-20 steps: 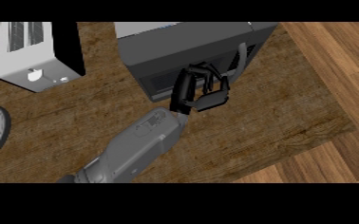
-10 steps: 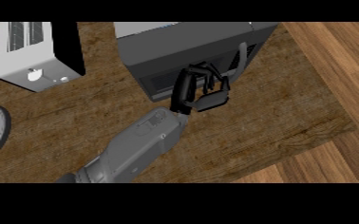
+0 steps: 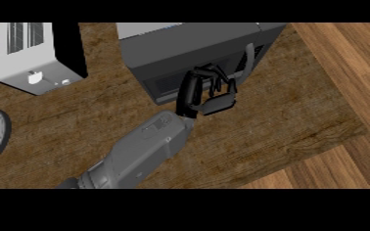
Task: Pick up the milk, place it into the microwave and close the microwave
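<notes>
The dark grey microwave stands at the back of the wooden counter, its door front facing me with a grey vertical handle at the right. My left hand is right at the lower part of that door, beside the dark window. Its fingers curl to the right with nothing visible in them. The grey forearm comes in from the lower left. No milk shows anywhere in view; the microwave's inside is hidden. My right hand is out of view.
A white toaster stands at the back left. A dark round rim pokes in at the left edge. The counter's edge runs diagonally at the right, with the wood floor beyond it.
The left hand stays at the microwave's front. Its fingers and thumb hold the same pose as before.
</notes>
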Tool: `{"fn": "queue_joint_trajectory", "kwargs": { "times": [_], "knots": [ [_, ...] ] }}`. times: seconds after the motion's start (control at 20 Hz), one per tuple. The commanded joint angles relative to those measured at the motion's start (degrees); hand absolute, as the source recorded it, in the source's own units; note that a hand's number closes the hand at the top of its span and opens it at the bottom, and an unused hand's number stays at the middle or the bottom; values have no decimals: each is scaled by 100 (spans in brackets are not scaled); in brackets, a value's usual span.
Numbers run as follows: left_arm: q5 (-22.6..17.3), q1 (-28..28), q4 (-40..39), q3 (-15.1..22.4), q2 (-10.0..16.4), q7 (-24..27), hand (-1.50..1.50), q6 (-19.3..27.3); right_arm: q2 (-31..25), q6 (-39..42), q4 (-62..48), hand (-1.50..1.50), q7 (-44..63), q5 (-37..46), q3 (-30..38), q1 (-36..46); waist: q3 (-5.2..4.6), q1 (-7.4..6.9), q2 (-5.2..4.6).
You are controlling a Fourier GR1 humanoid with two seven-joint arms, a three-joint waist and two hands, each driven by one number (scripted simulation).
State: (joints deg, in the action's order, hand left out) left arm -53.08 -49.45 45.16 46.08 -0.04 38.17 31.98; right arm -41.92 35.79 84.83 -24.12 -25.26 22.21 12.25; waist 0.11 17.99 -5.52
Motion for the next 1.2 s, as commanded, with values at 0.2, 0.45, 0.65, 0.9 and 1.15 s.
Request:
{"fn": "queue_joint_trajectory", "kwargs": {
  "times": [0.2, 0.45, 0.65, 0.9, 1.15],
  "knots": [
    [-241, -564, -443, -287, 4, 25, 150, -77, -243, 31, -219, -150, -86, 110, 137, 180, 1, -26, -112],
    [-328, -597, -471, -192, 4, 111, 150, -56, -335, 244, -434, -150, -58, -83, 167, 205, 11, 20, -105],
    [-420, -599, -482, -151, 4, 218, 150, -62, -266, 230, -702, -150, -27, -283, 221, 310, 20, -96, -126],
    [-550, -744, -468, -81, 4, 187, 150, -120, -308, 287, -847, -150, 25, -373, 202, 434, 19, -124, -134],
    [-650, -763, -542, -2, 4, 228, 150, -116, -406, 372, -996, -150, 71, -514, 258, 546, 19, -111, -129]
  ]
}}
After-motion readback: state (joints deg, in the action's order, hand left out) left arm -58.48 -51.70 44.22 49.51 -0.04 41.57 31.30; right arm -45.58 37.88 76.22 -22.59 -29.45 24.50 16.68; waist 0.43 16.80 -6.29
